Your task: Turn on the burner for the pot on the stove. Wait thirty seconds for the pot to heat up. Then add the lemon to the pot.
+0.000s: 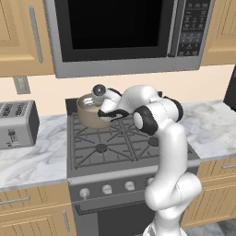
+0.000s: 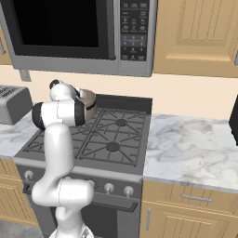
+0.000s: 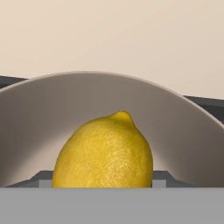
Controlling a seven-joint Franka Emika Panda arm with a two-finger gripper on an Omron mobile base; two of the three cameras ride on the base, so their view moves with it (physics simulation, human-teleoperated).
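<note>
The lemon (image 3: 103, 151) sits large and yellow between my gripper's (image 3: 101, 180) two fingertips (image 3: 43, 178), which press against its sides. The pale curved inside wall of the pot (image 3: 183, 135) wraps closely behind it. The taupe pot (image 1: 88, 115) stands on the back left grate of the stove (image 1: 115, 150). My hand (image 1: 105, 102) reaches over the pot's right rim. In the right base view my arm covers most of the pot (image 2: 89, 105). The pot hides the burner beneath it. Silver knobs (image 1: 107, 189) line the stove front.
A toaster (image 1: 16, 123) stands on the marble counter left of the stove. A microwave (image 1: 124, 32) hangs low above the range. More marble counter (image 2: 190, 144) stretches to the right, with a dark object (image 1: 231, 90) at its far end.
</note>
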